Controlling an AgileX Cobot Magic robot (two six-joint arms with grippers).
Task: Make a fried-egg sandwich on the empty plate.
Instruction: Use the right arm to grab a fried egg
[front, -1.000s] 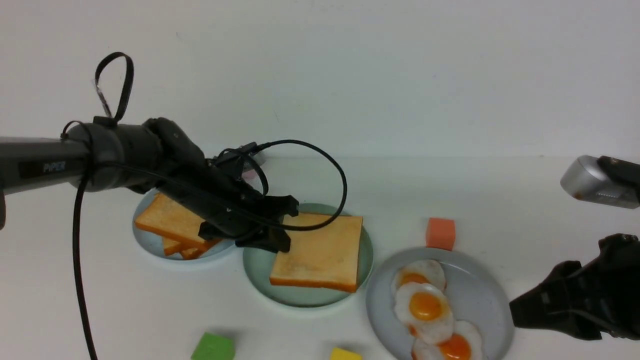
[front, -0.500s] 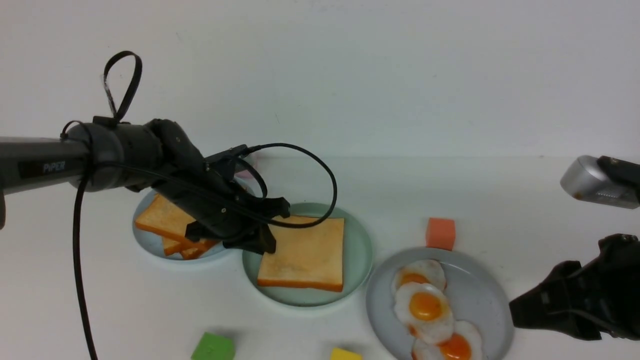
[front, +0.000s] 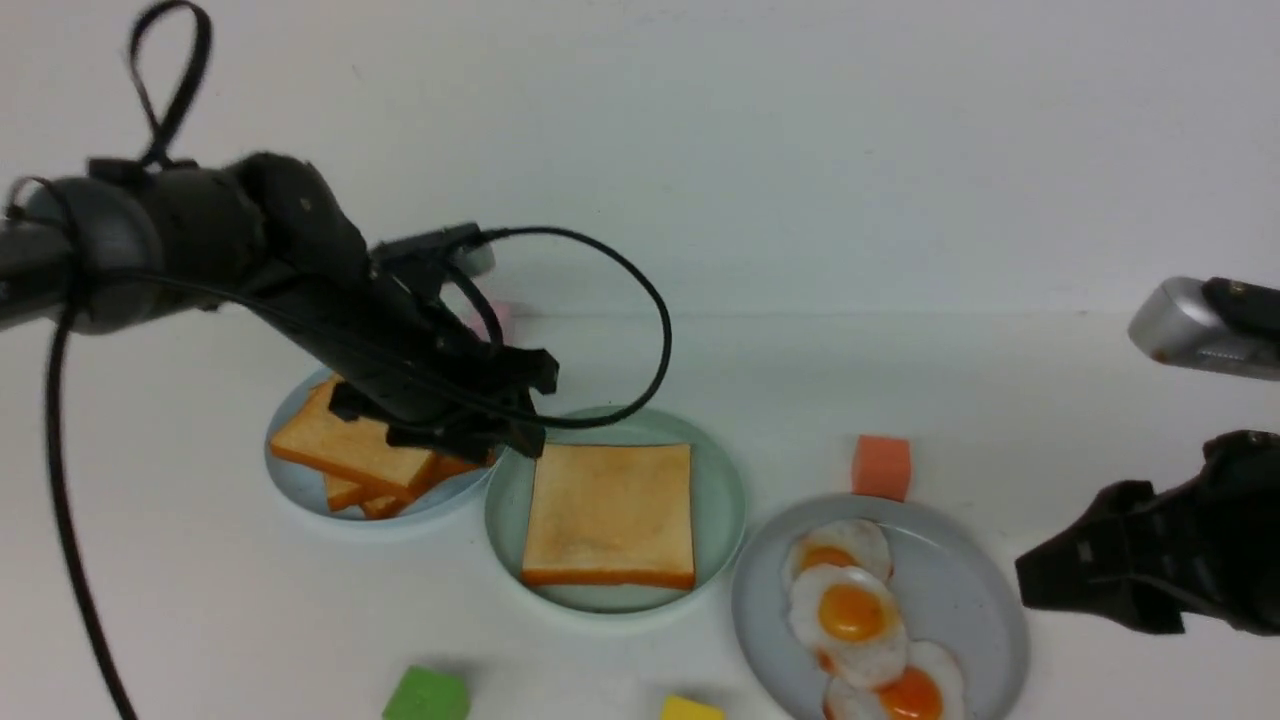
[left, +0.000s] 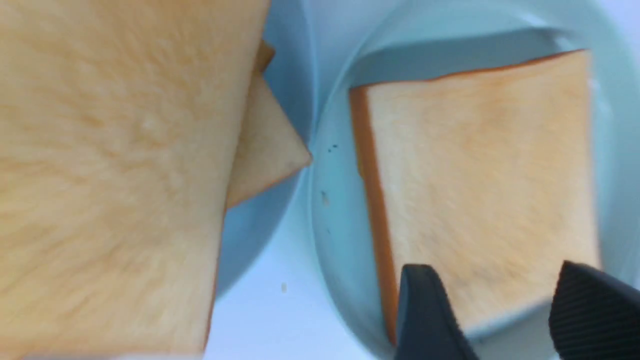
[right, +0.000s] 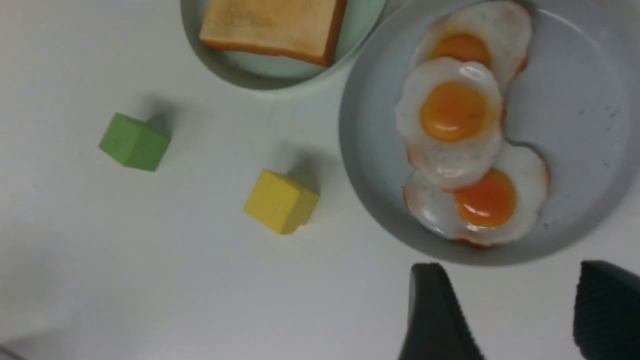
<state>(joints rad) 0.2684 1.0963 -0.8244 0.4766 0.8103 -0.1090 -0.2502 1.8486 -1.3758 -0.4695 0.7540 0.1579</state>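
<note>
my left gripper (left: 500, 290) released, empty, above toast slice (front: 608, 512) on mint plate (front: 722, 500) | toast pile (front: 345, 450) just beside | my right gripper (right: 517, 285) spread, empty, near fried eggs (front: 852, 610)

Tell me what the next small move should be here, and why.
Probably lower the right gripper onto the middle fried egg on the grey plate: one toast slice already lies bare on the mint-green plate, and that gripper is open nearby.
</note>
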